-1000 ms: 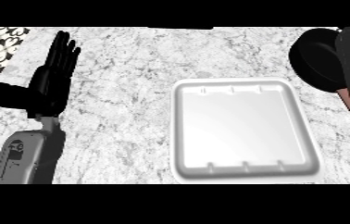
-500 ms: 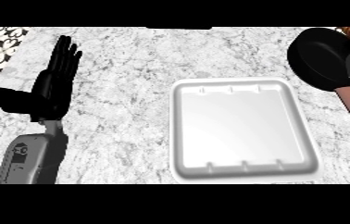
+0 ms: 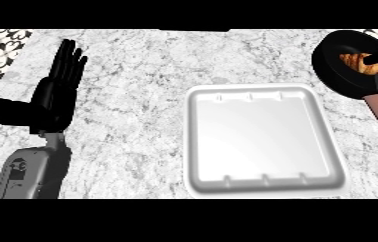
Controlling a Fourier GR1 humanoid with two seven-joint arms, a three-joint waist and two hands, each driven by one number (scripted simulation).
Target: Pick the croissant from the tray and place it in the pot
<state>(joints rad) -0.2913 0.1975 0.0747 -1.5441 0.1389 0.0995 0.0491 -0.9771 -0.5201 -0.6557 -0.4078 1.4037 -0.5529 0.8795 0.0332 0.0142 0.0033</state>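
No writing or label can be read on anything here. Nearest, the white tray lies on the marble counter at the right; its inside is bare and its near edge almost reaches the lower border. Left of it a wide strip of counter is free. There the left hand rests with fingers straight and pointing up, well apart from the tray. Farther, at the right edge, the black pot is partly cut off by the border. The croissant shows inside it, brown. The right hand is not visible.
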